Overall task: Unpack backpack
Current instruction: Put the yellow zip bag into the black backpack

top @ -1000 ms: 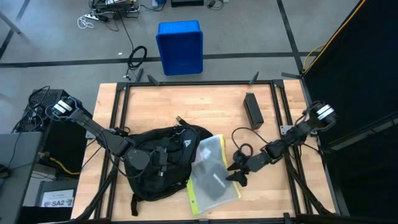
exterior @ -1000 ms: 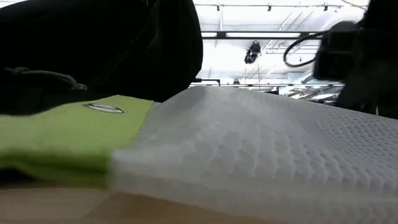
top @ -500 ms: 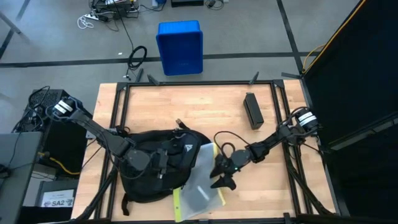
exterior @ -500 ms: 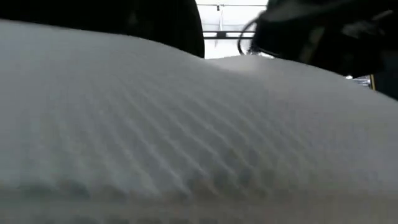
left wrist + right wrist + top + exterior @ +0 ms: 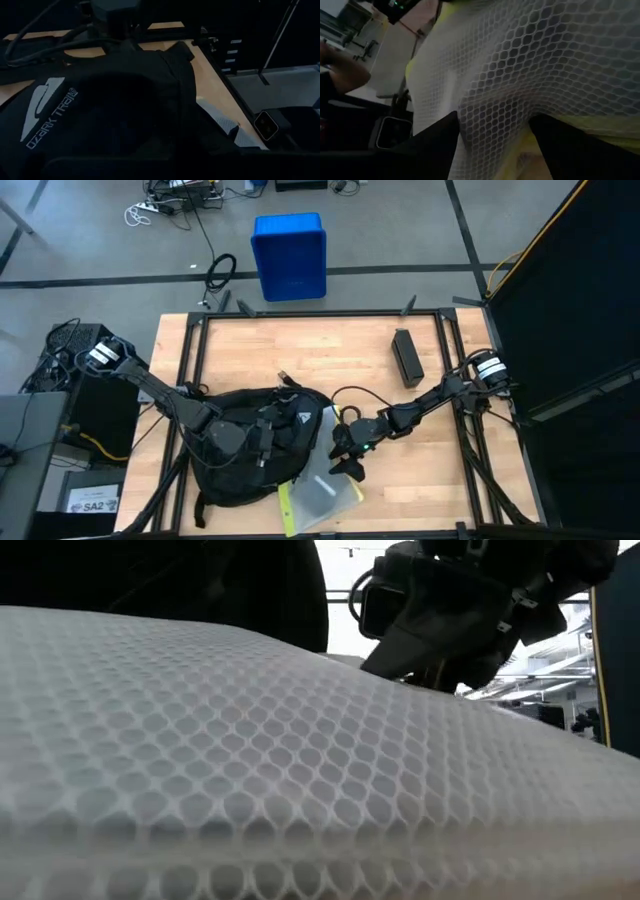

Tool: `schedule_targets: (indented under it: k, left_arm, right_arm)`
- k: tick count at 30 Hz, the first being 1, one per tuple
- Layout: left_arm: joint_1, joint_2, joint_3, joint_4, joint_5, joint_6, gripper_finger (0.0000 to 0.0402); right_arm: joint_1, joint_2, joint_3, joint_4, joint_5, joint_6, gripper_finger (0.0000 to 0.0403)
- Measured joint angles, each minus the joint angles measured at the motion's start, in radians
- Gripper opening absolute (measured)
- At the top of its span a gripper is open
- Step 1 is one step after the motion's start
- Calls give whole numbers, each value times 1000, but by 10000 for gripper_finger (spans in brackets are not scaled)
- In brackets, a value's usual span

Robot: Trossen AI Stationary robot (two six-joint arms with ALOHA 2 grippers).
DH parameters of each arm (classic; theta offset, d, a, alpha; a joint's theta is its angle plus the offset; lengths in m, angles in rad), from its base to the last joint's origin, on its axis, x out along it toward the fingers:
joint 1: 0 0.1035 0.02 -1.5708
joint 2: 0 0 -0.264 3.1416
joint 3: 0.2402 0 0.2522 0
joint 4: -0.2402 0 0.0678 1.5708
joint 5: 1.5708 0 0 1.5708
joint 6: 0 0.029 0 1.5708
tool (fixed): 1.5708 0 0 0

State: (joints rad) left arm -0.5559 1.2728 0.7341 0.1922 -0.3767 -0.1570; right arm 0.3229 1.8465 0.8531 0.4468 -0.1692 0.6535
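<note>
A wooden desk [image 5: 300,345] seen from above, with two dark robot arms reaching in from either side. A black backpack [image 5: 250,445] lies on the near left part of the desk, its pale triangular logo [image 5: 299,416] facing up. The left gripper [image 5: 262,432] rests on top of the backpack with its fingers drawn together; whether fabric is pinched between them cannot be told. A white mesh pouch [image 5: 322,485] with a yellow-green edge lies at the backpack's right side, partly overlapping it and reaching toward the desk's near edge. The right gripper [image 5: 343,457] is down on the pouch's upper end, just beside the backpack. In the right wrist view its two dark fingers [image 5: 437,142] stand apart with a fold of the mesh [image 5: 520,75] between them. A slim black box [image 5: 406,357] lies well apart on the far right of the desk. A blue bin [image 5: 289,255] stands on the floor beyond the desk
</note>
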Motion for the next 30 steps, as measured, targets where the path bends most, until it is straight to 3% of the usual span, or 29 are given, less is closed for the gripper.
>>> schedule_targets:
  k: [7, 10, 13, 17, 19, 27, 30]
  left_arm:
    - [22, 0, 0, 27, 0, 7, 0]
    - [27, 0, 0, 29, -4, 7, 0]
    - [27, 0, 0, 39, -4, 18, 0]
    - [27, 0, 0, 44, -4, 20, 0]
    - [27, 0, 0, 48, -3, 22, 0]
    - [30, 0, 0, 61, 5, 36, 0]
    - [32, 0, 0, 107, 95, 109, 0]
  right_arm:
    - [9, 1, 49, -31, 56, -58, 247]
    - [5, 1, 50, -53, 91, -86, 235]
    - [-3, 1, 50, -56, 103, -132, 185]
    - [-10, 1, 50, -17, 67, -228, 57]
    - [-13, 1, 50, 23, 38, -262, 17]
    - [-27, 3, 50, 239, 13, -289, 0]
    - [-45, 2, 66, 247, 10, -290, 0]
